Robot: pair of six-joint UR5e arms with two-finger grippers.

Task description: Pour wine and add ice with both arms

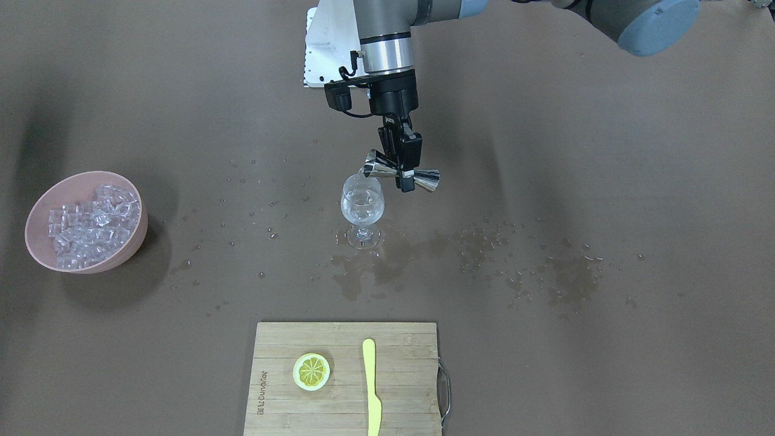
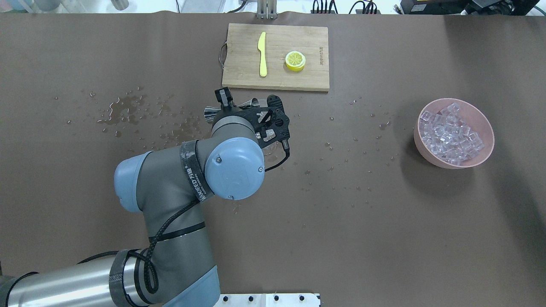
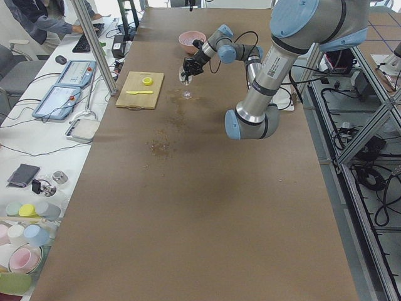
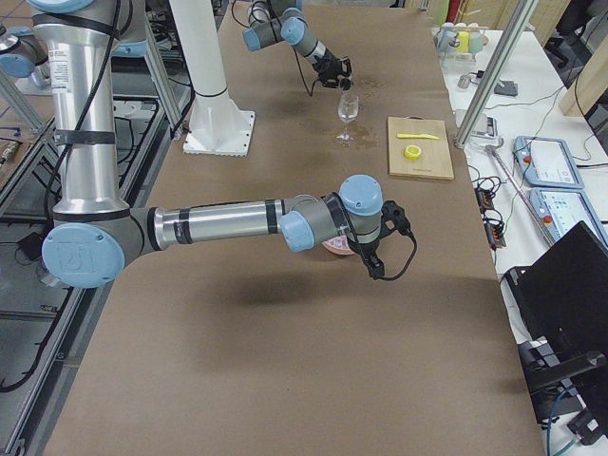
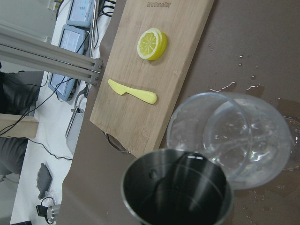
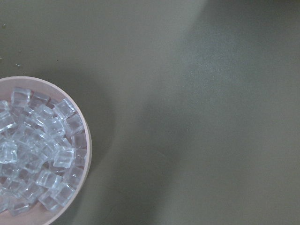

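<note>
- The brown table — wet with spilled drops and patches — spans the scene.
- The left arm comes in low from the robot's side, bends at the elbow and reaches to mid-table, its wrist turned down over the wine glass.
- The right arm stretches its forearm level over the table, wrist bent down beside the pink bowl.
- The wooden cutting board lies at the operators' edge, well apart from the glass.
- The bowl sits off to the robot's right, heaped with the ice.
- The glass stands upright near mid-table; a little of the wine glints in its bowl.
- The left gripper is clamped on the waist of a steel jigger — tipped on its side, one mouth just over the glass rim.
- The right gripper hangs beside the bowl; whether its fingers are apart cannot be told.
- A yellow knife lies on the board.
- A lemon slice rests beside it.
</note>
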